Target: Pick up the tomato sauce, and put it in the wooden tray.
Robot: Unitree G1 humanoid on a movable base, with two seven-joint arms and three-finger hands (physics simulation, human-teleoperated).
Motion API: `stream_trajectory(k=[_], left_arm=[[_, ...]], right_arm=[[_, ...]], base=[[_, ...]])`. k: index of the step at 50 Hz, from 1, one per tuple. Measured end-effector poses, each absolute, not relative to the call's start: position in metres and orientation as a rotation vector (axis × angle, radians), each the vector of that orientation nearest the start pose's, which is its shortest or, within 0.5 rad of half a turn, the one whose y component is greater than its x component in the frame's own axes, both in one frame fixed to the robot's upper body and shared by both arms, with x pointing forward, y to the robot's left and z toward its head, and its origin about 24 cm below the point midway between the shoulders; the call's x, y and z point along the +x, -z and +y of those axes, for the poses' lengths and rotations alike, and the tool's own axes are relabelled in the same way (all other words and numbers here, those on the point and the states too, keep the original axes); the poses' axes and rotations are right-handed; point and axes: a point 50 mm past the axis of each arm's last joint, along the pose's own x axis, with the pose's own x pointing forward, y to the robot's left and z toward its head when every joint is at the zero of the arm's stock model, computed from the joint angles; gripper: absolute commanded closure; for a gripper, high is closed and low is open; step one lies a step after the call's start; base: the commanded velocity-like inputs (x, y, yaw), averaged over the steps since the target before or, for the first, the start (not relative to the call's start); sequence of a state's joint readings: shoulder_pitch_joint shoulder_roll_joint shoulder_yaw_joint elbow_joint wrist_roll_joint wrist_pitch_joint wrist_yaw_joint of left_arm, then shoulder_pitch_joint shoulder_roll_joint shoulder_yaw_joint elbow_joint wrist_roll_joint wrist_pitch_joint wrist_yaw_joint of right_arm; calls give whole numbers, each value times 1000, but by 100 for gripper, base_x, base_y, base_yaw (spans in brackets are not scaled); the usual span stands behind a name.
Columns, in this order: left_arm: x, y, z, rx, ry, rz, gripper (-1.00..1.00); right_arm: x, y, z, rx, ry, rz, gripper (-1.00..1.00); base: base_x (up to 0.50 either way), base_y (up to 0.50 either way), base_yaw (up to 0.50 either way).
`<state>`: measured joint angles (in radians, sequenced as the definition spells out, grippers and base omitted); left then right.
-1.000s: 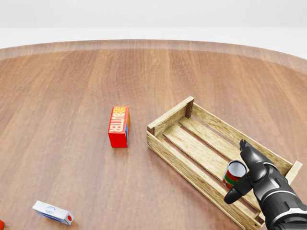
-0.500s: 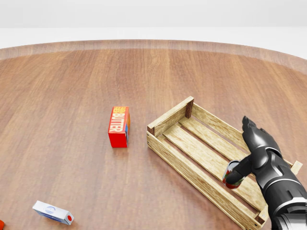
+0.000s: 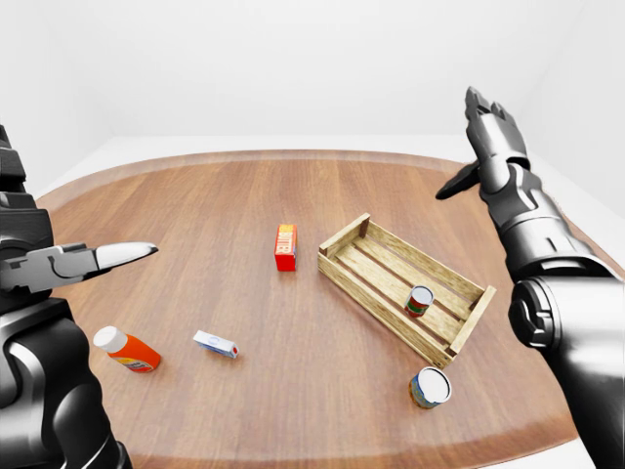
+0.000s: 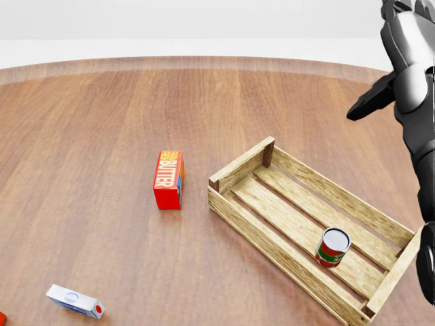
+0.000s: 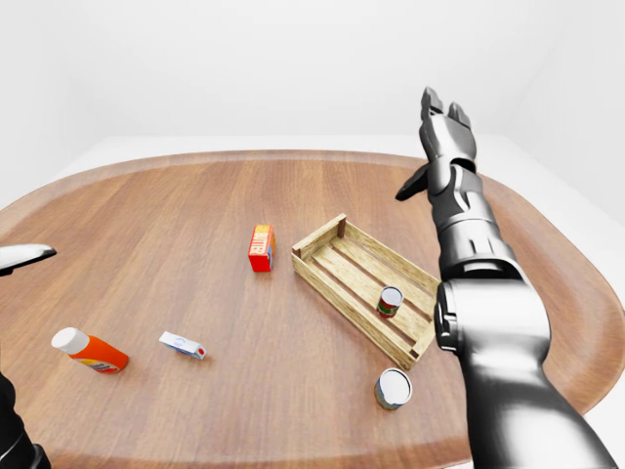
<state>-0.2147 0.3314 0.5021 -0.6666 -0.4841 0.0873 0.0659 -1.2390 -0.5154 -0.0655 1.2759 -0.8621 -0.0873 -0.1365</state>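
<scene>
The tomato sauce can [image 4: 332,247], red and green with a silver lid, stands upright inside the wooden tray [image 4: 248,160], near the tray's lower right end in the head view. My right hand [image 3: 483,137] is raised high above the table, well clear of the can, fingers spread open and empty. My left hand [image 3: 103,258] hovers at the left edge of the left-eye view, open, holding nothing.
A red butter box [image 4: 168,178] stands left of the tray. A small white and blue box [image 3: 215,344] and an orange bottle with a white cap [image 3: 127,350] lie at the lower left. Another can [image 3: 430,387] sits below the tray's right end, on the round wooden table [image 3: 215,215].
My right hand let go of the tomato sauce can, which now stands in the tray, and rose up and away to the upper right.
</scene>
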Motion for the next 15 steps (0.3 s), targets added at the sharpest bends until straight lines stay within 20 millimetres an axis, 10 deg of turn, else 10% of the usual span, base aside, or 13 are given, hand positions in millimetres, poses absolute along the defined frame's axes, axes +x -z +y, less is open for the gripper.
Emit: stream_trajectory(k=[15], left_arm=[[197, -259, 249, -56, -190, -912, -100]], right_arm=[[407, -305, -252, -1240, 573, -353, -100]], base=[[0, 0, 0]])
